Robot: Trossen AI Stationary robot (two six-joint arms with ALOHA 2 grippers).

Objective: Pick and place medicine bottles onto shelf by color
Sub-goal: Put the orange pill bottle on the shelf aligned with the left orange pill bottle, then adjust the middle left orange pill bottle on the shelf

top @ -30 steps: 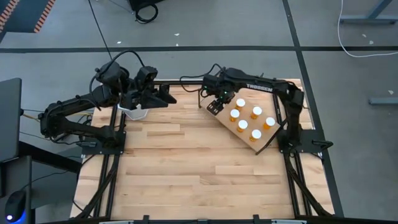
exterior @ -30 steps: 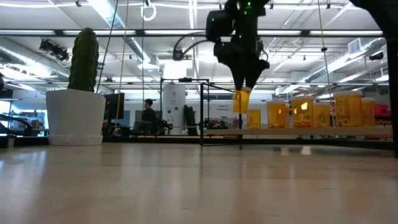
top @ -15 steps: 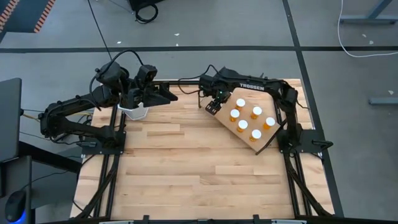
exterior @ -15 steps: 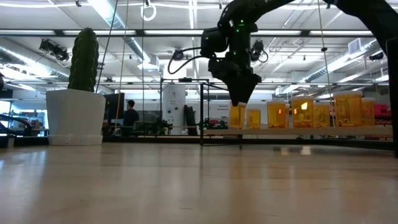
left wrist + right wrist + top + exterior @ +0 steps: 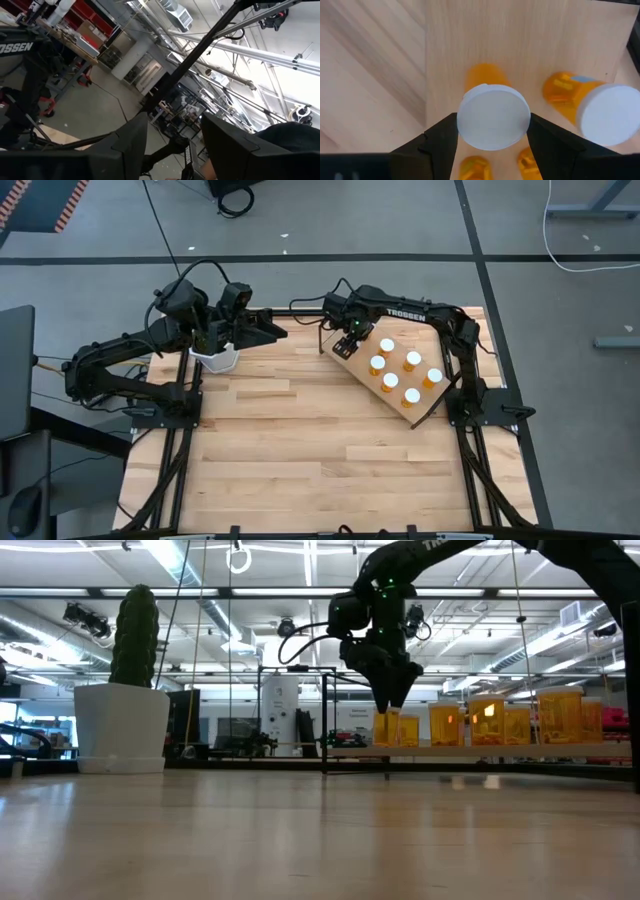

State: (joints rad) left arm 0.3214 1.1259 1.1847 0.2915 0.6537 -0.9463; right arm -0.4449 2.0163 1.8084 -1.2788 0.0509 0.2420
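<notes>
right pincer (image 5: 352, 340) sits over the near-left corner of the shelf (image 5: 372, 385), straddling a bottle (image 5: 492, 114) whose white cap fills the gap between its fingers (image 5: 436, 138). in the low view the bottle (image 5: 385, 728) looks to be standing on the shelf board under the pincer (image 5: 390, 700); whether the fingers are clamped on it or just let go is hard to tell from these angles. six other bottles (image 5: 400, 370) stand in rows on the shelf just right of it, the closest one (image 5: 590, 105) close beside the pincer. to do this step well: set it upright in line with that group, spread the fingers only a little, then lift straight up so the neighbour isn't clipped. left pincer (image 5: 272, 333) waits by the white pot (image 5: 218, 360), left of the shelf, over the desk (image 5: 300, 450) edge, fingers spread with nothing between them.
</notes>
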